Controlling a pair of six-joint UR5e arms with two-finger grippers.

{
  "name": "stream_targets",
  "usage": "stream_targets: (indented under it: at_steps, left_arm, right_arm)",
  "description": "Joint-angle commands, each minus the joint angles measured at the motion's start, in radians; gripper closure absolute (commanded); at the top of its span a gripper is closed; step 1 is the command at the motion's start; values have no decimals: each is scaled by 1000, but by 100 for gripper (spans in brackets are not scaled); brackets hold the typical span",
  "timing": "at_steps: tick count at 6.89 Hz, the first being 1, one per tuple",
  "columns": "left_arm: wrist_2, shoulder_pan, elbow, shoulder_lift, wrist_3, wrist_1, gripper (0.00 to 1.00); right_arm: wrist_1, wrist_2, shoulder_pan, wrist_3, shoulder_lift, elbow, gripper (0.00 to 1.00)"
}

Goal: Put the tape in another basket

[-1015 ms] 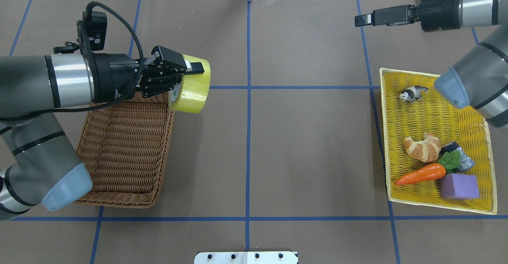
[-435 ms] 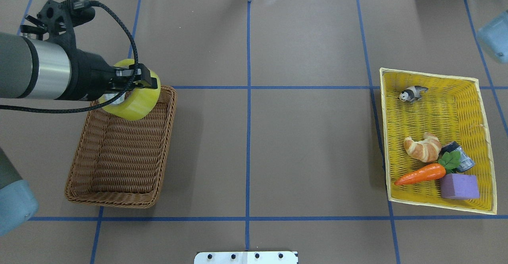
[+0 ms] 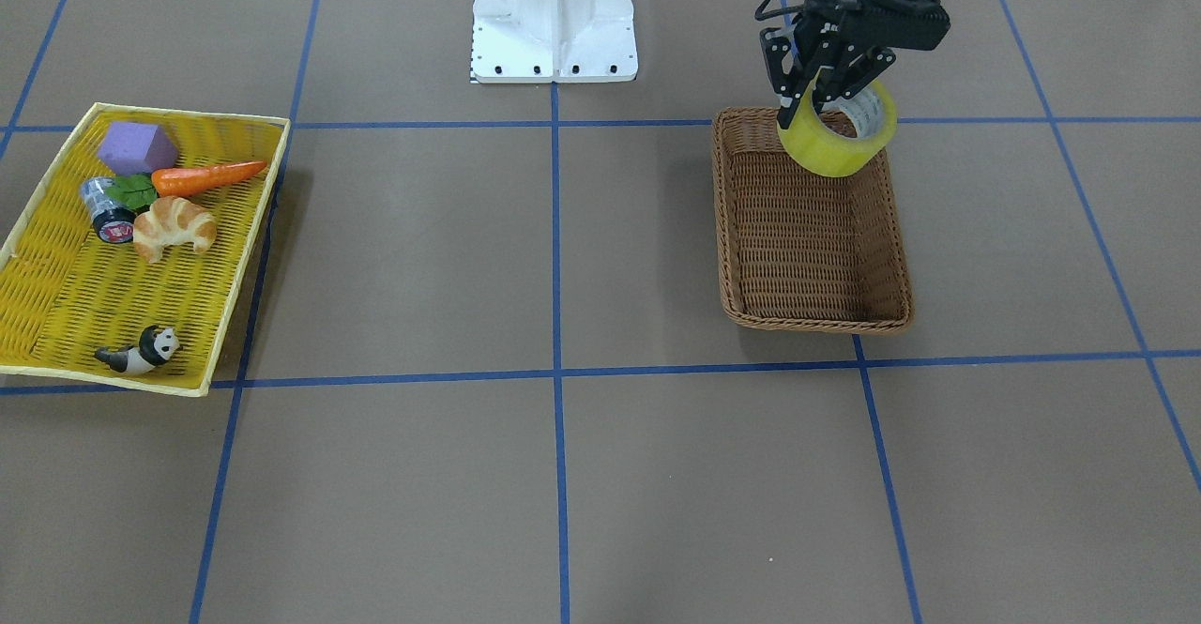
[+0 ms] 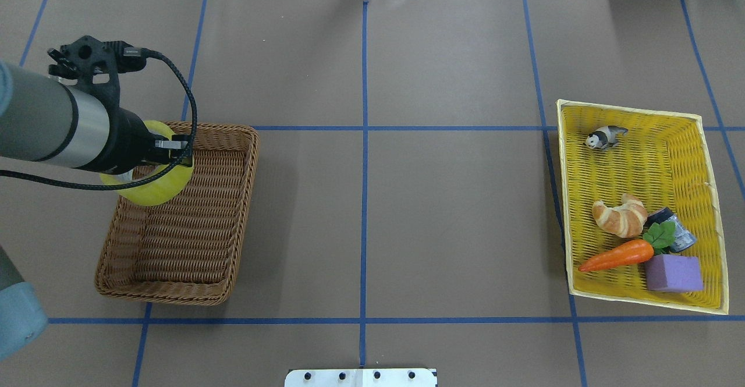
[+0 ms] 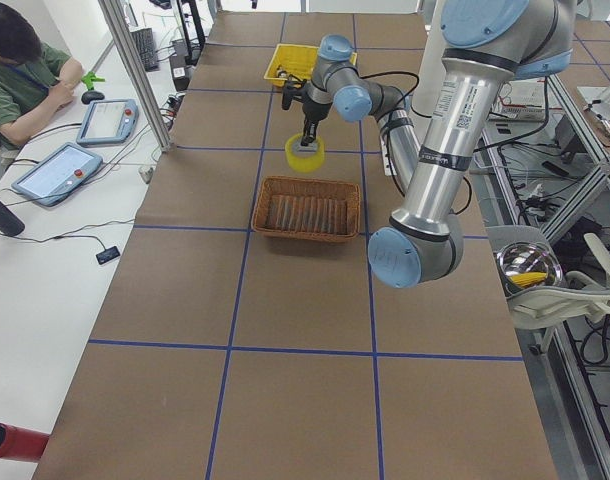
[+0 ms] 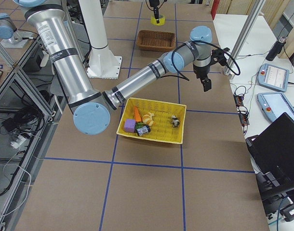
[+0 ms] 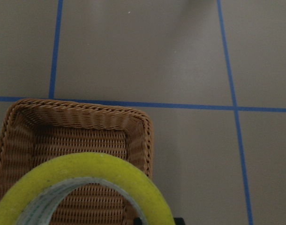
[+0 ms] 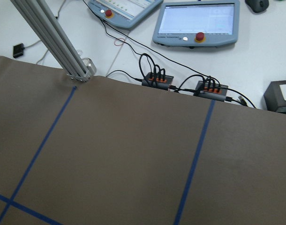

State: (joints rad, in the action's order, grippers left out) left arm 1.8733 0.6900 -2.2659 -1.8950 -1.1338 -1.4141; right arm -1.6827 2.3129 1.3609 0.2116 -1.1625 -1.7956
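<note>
The job looks mostly done. The left pincer (image 3: 805, 103) is clamped on the wall of the tape (image 3: 835, 141), one finger inside the core and one outside. It holds the roll up in the air over the brown basket (image 3: 812, 319). The roll isn't resting on the wicker, and the basket has nothing in it. Well apart across the bench (image 3: 563, 474), the yellow tray (image 3: 56, 296) holds only its toys. What's left, I'd say, is to lower the roll inside the rim and let go. The right pincer (image 6: 205, 85) hangs beyond the tray; I can't tell whether it's apart or together.
</note>
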Motion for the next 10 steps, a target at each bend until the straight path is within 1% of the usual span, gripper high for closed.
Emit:
stream_targets:
  at_steps: [1,2,3,4,5,6,7,8,10]
  left_arm:
    - [3,-58,134,-7,6,3,100]
    - [-2,-87,202,-24,5,-3,100]
    - [-2,-90,276,-45,5,-44,100]
    - [-2,-90,337,-46,3,-116,100]
    - [0,-90,383,-58,6,-144,100]
    - [-3,-87,393,-58,8,-144,100]
    - [-34,-86,402,-56,5,-143,3]
    - [-86,-77,401,-53,11,-143,2]
    - [-76,37,387,-41,199,-129,2]
  right_arm:
    - [-368,-10,12,-182,1,-43,0]
    - [-412,-15,38,-268,-12,-42,0]
    - [-481,-20,35,-274,-20,-39,0]
    - [-514,-41,38,-275,-20,-45,0]
    - [-517,-41,38,-275,-31,-44,0]
    - [-519,-41,38,-275,-31,-44,0]
    - [-522,-40,37,-275,-31,-38,0]
    - [-557,-35,37,-275,-29,-44,0]
    - [-578,-46,38,-273,-54,-59,0]
